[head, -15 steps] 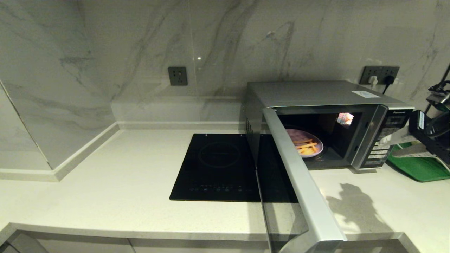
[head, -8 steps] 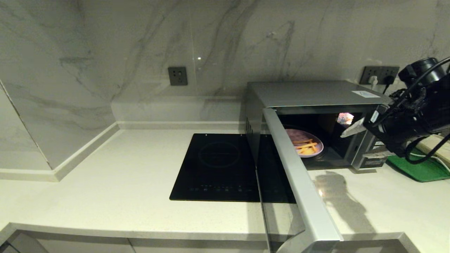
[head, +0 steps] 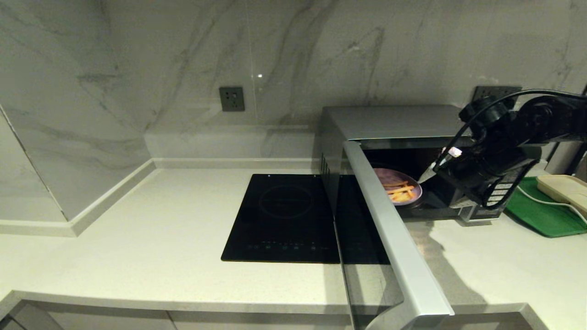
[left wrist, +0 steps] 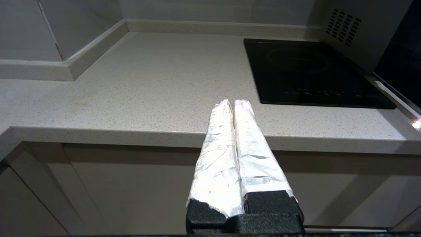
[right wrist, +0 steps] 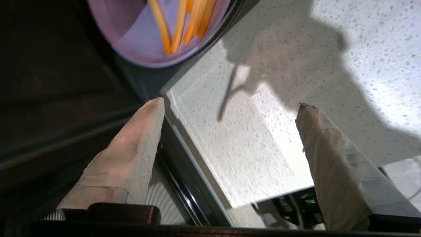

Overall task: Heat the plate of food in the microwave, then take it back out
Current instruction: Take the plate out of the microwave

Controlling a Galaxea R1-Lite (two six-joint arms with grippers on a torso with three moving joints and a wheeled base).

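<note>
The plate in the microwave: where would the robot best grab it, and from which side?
Probably by the rim nearest the doorway. The plate is shallow and lies flat inside the microwave, with fries in the middle, so its thin edge is the only free part. The open front is the only way in; the door hangs open on the left. The right gripper, open, is already at that opening.

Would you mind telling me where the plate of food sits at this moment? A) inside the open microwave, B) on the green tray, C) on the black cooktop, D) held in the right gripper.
A: the plate of food rests inside the microwave, whose door hangs open, while the right gripper, its jaws open and empty, is at the cavity's mouth just short of the plate.
</note>
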